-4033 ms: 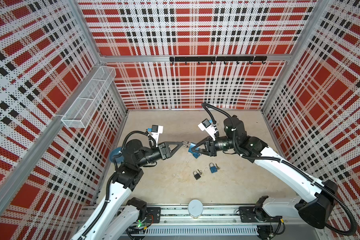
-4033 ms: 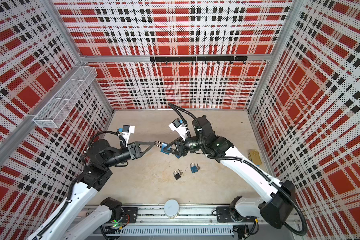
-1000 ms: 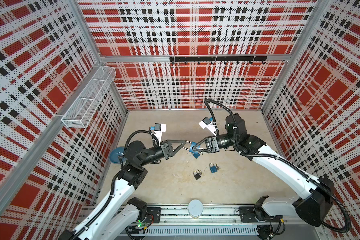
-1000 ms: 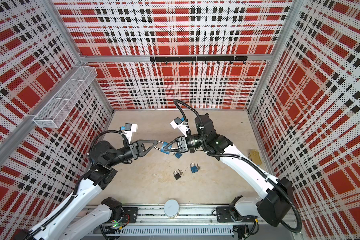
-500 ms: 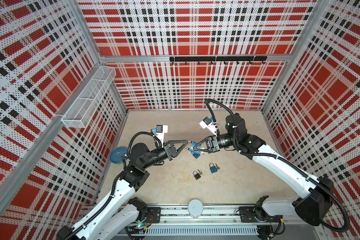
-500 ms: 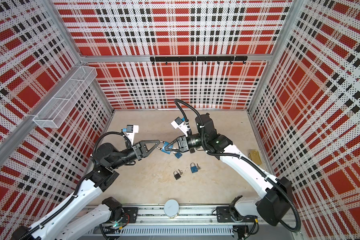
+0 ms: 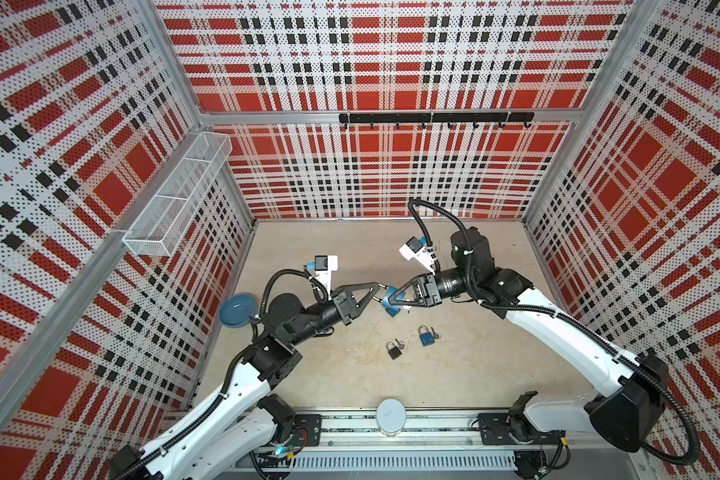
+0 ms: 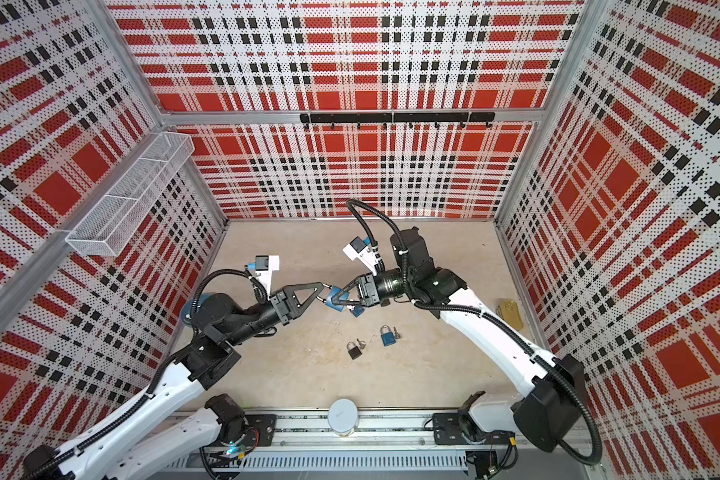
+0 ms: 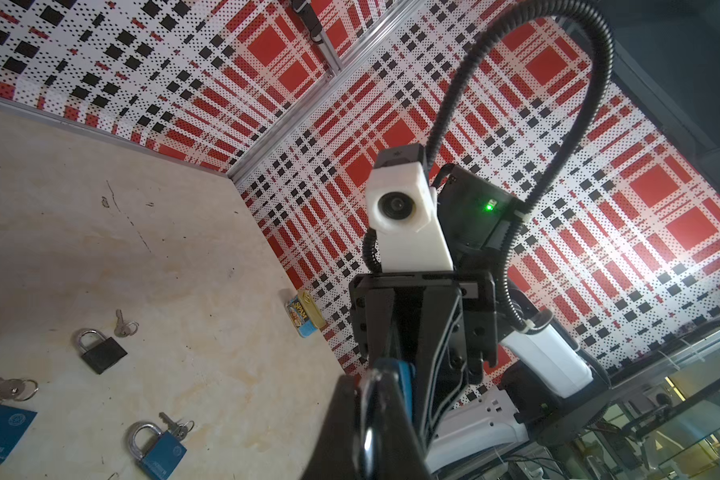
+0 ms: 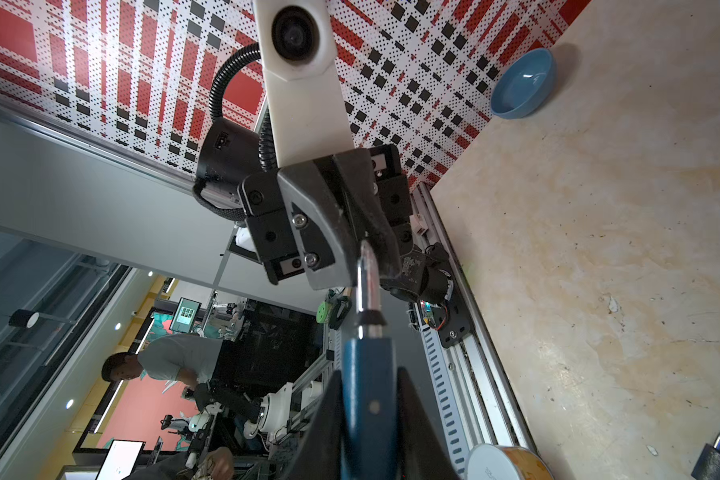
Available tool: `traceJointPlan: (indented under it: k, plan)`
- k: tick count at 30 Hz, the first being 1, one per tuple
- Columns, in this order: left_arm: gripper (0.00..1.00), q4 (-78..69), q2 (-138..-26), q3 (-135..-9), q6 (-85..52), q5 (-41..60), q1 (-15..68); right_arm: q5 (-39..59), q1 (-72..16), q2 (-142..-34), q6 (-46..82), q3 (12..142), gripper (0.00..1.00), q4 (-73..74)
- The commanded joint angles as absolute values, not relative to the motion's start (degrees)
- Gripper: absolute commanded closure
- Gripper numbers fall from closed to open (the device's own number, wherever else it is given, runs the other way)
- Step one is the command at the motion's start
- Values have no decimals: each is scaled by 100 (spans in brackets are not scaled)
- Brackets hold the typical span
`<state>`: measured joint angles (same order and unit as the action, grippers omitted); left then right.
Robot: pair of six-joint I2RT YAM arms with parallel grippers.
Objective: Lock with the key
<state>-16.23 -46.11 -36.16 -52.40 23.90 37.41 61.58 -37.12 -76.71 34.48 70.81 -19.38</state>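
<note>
Right wrist view shows the small blue metal padlock point(image 10: 368, 395) clamped by its body in the right gripper point(image 10: 368, 419), held aloft nearer than the small black padlock point(image 7: 393, 351), its silver shackle point(image 10: 366, 274) pinched by the left gripper point(image 10: 360, 253); no key shows in it, so the locking seems unfinished.

Beige tabletop point(image 7: 350, 249): black padlock point(image 7: 393, 352), blue padlock point(image 7: 426, 338), blue bowl point(image 7: 237, 311), tin point(image 8: 509, 313).

Both top views look down from above the front edge of the desk point(image 7: 350, 382), sharing the whole scene; the left wrist view, close behind the left gripper point(image 9: 371, 386), faces the back-right corner; the right wrist view, behind the right gripper point(image 10: 368, 395), faces the front-left corner; both show the padlock point(image 10: 366, 365).
</note>
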Motion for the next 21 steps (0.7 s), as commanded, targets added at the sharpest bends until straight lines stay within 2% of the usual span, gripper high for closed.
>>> traceJointPlan:
  k: [1, 21]
  plan:
    - [100, -1324, -4775, -3369, -5132, 3053, 4373, 5854, -3939, -7911, 3275, 7466, 100, -1001]
    - [100, -1828, -4816, -2985, -5285, 2458, 5112, 5678, -3820, -8110, 3304, 7628, 100, -940]
